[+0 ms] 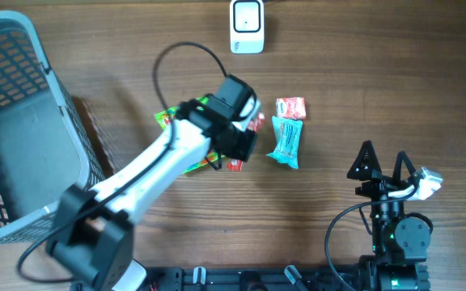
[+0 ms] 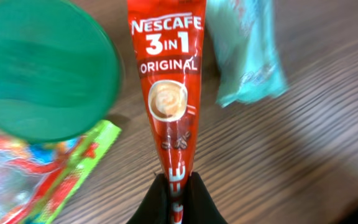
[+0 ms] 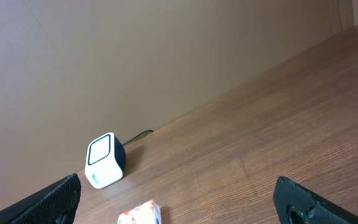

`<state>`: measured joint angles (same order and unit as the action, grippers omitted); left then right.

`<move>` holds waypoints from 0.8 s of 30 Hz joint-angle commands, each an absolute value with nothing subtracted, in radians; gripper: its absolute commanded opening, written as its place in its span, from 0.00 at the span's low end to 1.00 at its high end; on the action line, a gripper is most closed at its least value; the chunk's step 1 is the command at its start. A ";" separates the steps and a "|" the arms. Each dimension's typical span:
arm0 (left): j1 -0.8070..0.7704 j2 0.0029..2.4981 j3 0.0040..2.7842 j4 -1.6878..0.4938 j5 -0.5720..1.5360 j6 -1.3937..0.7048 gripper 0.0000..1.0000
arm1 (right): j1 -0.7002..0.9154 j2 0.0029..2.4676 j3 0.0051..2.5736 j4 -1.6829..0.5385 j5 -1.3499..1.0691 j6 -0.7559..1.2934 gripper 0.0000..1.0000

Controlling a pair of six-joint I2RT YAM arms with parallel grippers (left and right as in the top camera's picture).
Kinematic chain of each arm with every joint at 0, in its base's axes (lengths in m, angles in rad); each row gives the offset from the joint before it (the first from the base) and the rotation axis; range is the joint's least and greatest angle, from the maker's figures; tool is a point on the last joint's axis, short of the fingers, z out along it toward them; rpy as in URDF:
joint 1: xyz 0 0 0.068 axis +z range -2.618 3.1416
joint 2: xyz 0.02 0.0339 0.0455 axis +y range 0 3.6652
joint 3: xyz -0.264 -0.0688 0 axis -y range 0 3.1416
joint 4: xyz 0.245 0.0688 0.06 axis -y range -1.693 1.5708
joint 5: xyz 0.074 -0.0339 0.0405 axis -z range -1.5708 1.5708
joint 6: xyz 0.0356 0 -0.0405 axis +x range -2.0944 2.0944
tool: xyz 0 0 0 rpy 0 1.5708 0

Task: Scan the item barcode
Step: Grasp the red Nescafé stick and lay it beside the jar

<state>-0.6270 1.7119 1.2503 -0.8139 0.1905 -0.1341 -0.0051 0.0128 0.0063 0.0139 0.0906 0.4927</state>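
Note:
My left gripper (image 2: 178, 182) is shut on the lower end of a red Nescafe 3in1 sachet (image 2: 168, 93), which stretches away from the fingers over the wooden table. From overhead, the left gripper (image 1: 237, 149) sits at the table's middle and only red bits of the sachet (image 1: 256, 121) show beside it. The white barcode scanner (image 1: 247, 26) stands at the far edge, also in the right wrist view as the scanner (image 3: 104, 160). My right gripper (image 1: 385, 166) rests open and empty at the near right, its jaws wide apart (image 3: 179, 190).
A teal packet (image 1: 285, 141) and a small red-white packet (image 1: 290, 107) lie right of the sachet. A green snack bag (image 1: 186, 166) lies under the left arm, beside a green lid (image 2: 42, 68). A grey mesh basket (image 1: 23, 121) fills the left side.

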 commanded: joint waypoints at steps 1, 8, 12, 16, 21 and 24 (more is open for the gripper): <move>-0.709 1.782 1.203 -0.781 0.188 -0.059 0.04 | -0.001 0.004 0.005 0.016 0.097 0.478 1.00; -0.737 1.821 1.097 -0.621 0.160 -0.067 0.04 | -0.001 0.004 0.005 0.016 0.097 0.478 1.00; -0.737 1.805 1.114 -0.650 0.084 -0.113 0.90 | -0.001 0.004 0.005 0.016 0.097 0.478 1.00; -0.737 1.696 1.234 -0.761 0.029 -0.112 1.00 | -0.001 0.004 0.005 0.016 0.097 0.478 1.00; -0.737 1.521 1.380 -0.845 -0.129 -0.112 1.00 | -0.001 0.004 0.005 0.016 0.097 0.478 1.00; -0.728 1.378 1.412 -0.844 -0.215 -0.112 1.00 | -0.001 0.004 0.005 0.016 0.097 0.478 1.00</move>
<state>-0.7395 1.4876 1.3834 -0.8436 -0.1123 -0.1101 -0.0051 0.0128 0.0063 0.0143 0.0906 0.4927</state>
